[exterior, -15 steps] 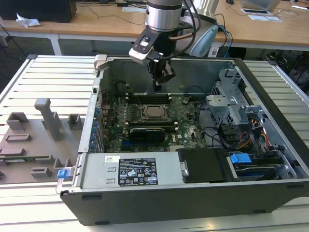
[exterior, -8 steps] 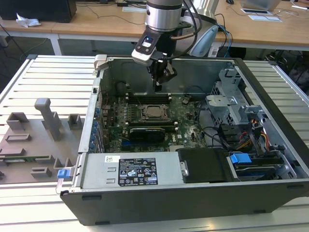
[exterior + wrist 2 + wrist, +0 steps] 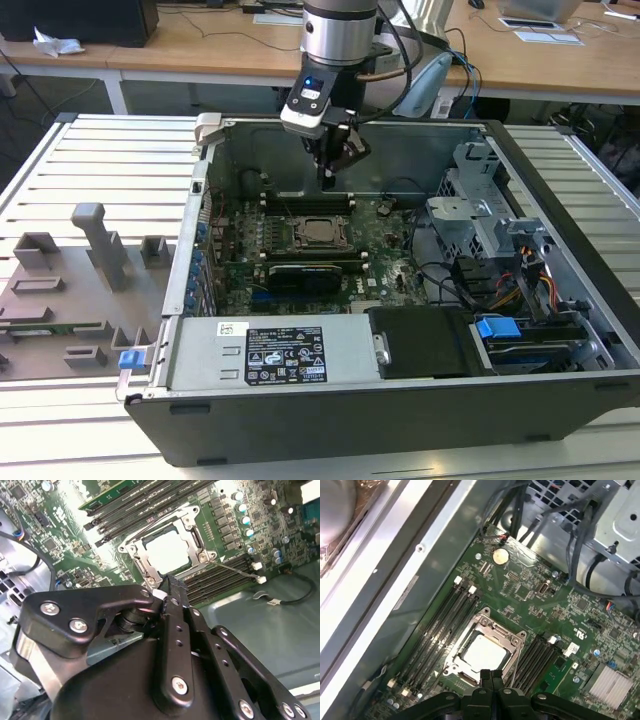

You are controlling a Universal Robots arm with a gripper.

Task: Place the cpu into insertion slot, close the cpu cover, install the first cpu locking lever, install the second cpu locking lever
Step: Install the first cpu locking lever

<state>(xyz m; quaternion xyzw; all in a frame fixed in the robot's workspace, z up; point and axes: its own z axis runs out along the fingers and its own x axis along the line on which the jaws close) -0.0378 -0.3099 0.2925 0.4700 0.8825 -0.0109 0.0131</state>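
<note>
Two steps look done: the cpu point(image 3: 482, 652) lies in the insertion slot point(image 3: 131, 550) under the lowered cpu cover point(image 3: 492, 630) just beneath the gripper point(image 3: 490, 674), fingers pressed together and empty, so a locking lever point(image 3: 238, 570) seems in hand, needing a precise push.

I am counting one small flat silver-grey square cpu point(image 3: 167, 551), one thin silver metal frame of a cpu cover point(image 3: 139, 560), and two banks of long black memory slots point(image 3: 437, 630). I am also counting one round silver coin battery point(image 3: 500, 556), one finned silver heatsink point(image 3: 612, 686), two bright blue plastic tabs point(image 3: 127, 359), one open dark grey computer case point(image 3: 400, 425) and one black claw point(image 3: 491, 674) of mine.
</note>
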